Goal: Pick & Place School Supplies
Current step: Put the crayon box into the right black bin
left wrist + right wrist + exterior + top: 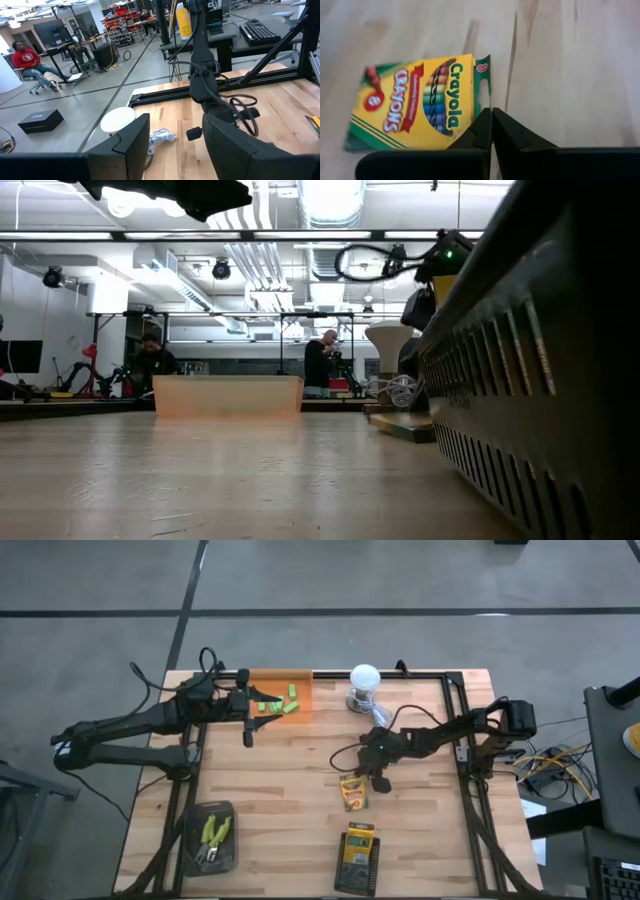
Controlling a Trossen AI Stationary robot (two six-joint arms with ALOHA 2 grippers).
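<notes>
A yellow-and-green crayon box (353, 792) (420, 102) lies flat on the wooden table, right of centre. My right gripper (378, 780) (491, 112) is shut, its tips beside the box's flap end. A yellow-and-dark package rests on a dark tray (356, 875) at the near edge. Two yellow-green-handled pliers (213, 833) lie in another dark tray (190, 858) at the near left. Several green blocks (278, 703) lie in an orange tray (300, 680) at the far edge. My left gripper (250, 712) (175, 130) hovers open beside that tray, pointing level toward the table's right. My right gripper's shut fingertips stand at the edge of the crayon box's flap end (481, 97), coming down at a slant from the table's right side. Whether they touch the box I cannot tell. The box lies flat on the table, printed face up.
A white round bulb (364, 678) with a coiled cable stands at the far edge, right of the orange tray. Black rails (462, 740) run along the table's sides. Bare wood lies between the two arms. People sit and stand in the room beyond.
</notes>
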